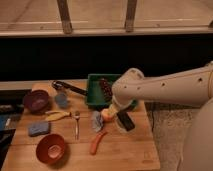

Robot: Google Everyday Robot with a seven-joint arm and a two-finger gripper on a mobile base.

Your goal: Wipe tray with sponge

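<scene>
The green tray (94, 93) sits at the back middle of the wooden table, with a dark reddish bunch (105, 88) lying in it. The blue-grey sponge (38, 128) lies near the table's left edge, far from the tray. My pale arm reaches in from the right and covers the tray's right half. My gripper (113, 108) hangs by the middle of the tray's front edge, just above an orange fruit (106, 115). It stands open and I see nothing held in it.
A purple bowl (36, 100), a small blue cup (62, 100) and a black ladle (67, 87) stand at the left back. A banana (56, 116), fork (76, 124), grey cloth lump (96, 121), black block (125, 121), carrot (97, 142) and red bowl (50, 148) fill the front.
</scene>
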